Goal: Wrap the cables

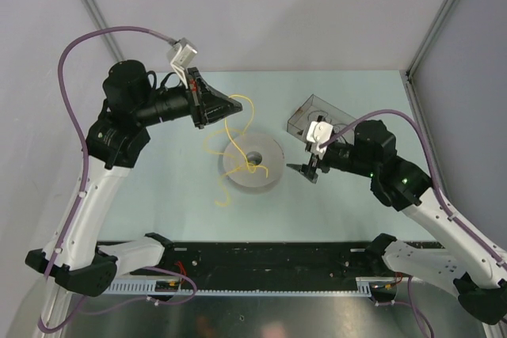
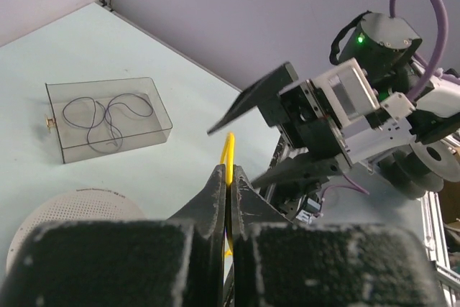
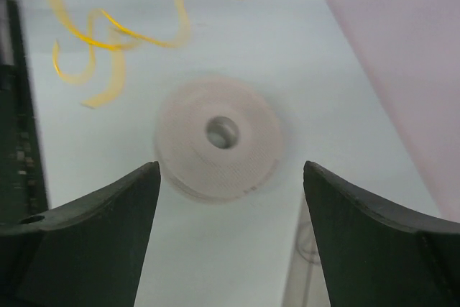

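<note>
Here the left jaws are clenched on the yellow cable (image 2: pixel 228 150), which hangs from them in loose loops, crosses the white spool (image 1: pixel 255 165) lying flat on the worktop (image 1: pixel 356 100), and ends in a tail on the spool's near side. The right jaws stand wide apart, grasping nothing, just right of the spool. A clear box (image 1: pixel 315 114) holding a thin dark wire sits behind them.

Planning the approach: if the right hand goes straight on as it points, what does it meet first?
Likely the hanging yellow cable, ahead of the right hand; nothing shows between them, but depth is unclear.
</note>
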You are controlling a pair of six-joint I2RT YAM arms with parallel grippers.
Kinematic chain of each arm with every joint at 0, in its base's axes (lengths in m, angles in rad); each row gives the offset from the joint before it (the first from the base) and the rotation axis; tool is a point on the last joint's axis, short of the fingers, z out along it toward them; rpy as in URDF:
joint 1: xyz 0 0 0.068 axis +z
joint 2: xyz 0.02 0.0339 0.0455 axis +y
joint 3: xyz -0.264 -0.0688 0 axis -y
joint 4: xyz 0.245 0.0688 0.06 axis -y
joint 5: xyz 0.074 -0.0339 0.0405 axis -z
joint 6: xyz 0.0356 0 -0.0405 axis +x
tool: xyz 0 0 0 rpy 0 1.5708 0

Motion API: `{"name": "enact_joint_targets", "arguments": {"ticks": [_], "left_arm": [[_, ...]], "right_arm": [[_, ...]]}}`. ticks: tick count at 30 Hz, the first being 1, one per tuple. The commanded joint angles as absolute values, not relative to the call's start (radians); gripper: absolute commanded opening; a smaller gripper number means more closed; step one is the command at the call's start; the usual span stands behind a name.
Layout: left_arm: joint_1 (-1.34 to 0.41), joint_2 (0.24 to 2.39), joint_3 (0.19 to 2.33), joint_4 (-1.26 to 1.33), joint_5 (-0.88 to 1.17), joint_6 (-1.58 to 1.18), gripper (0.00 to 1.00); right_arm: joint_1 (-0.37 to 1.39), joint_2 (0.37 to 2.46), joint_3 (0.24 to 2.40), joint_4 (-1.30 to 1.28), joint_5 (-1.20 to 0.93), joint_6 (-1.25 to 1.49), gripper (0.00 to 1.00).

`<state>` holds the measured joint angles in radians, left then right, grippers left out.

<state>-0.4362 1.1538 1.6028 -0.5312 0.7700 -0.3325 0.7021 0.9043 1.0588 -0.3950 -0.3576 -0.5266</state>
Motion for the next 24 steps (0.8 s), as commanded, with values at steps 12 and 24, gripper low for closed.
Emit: {"name": "enact_joint_targets", "arguments": {"ticks": [12, 24], "left_arm": [[-0.431, 1.161, 1.592, -0.447, 0.782, -0.402, 0.0], [-0.431, 1.152, 1.555, -0.42, 0.794, -0.416, 0.0]], "right_arm": [[0.963, 0.968, 1.081, -0.293, -0.49, -0.455, 0.63], [1.012, 0.957, 1.081, -0.245, -0.422, -0.388, 0.6]]}}
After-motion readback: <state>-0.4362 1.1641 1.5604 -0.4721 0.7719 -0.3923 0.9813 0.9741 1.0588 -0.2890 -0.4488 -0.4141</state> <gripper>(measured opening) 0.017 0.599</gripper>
